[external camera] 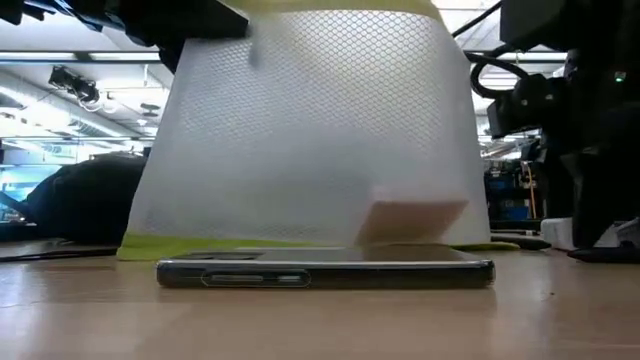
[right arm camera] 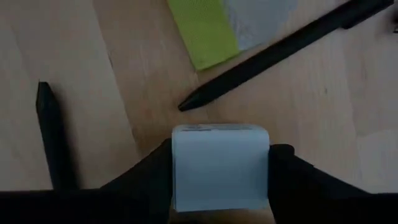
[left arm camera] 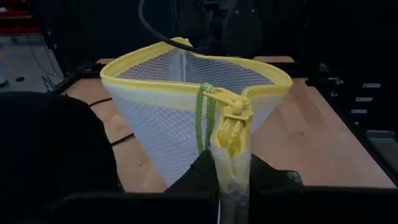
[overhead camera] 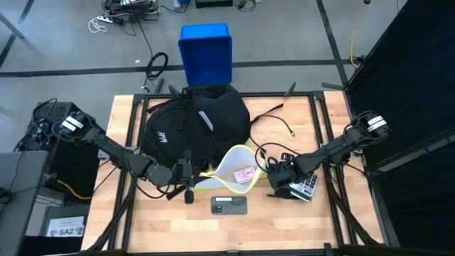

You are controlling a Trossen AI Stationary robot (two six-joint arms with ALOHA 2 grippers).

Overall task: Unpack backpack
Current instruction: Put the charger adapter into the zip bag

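The black backpack point(overhead camera: 192, 124) lies at the table's far left-middle. In front of it stands a white mesh pouch point(overhead camera: 234, 169) with yellow trim, its mouth open and a pink item point(overhead camera: 244, 176) inside. My left gripper point(overhead camera: 186, 174) is shut on the pouch's zipper end. Just right of the pouch, my right gripper point(overhead camera: 276, 176) is shut on a small pale blue box point(right arm camera: 219, 165). A grey phone point(overhead camera: 229, 205) lies flat on the table, nearer than the pouch. My left gripper pinches the pouch's yellow zipper end point(left arm camera: 229, 127) between its two fingers, coming level from the table's left. The pouch stands open beyond the fingers, its lower edge point(external camera: 300, 243) on the table. My right gripper pinches the pale blue box by two opposite sides point(right arm camera: 177, 168), fingers pointing down from above. The box sits upright between them; whether it touches the table I cannot tell.
A calculator point(overhead camera: 306, 186) lies under the right arm. A black pen point(right arm camera: 273, 53) and another black stick point(right arm camera: 53, 134) lie on the wood near my right gripper. Loose black cables point(overhead camera: 281, 128) run right of the backpack. A blue plastic box point(overhead camera: 206, 53) stands beyond the far edge.
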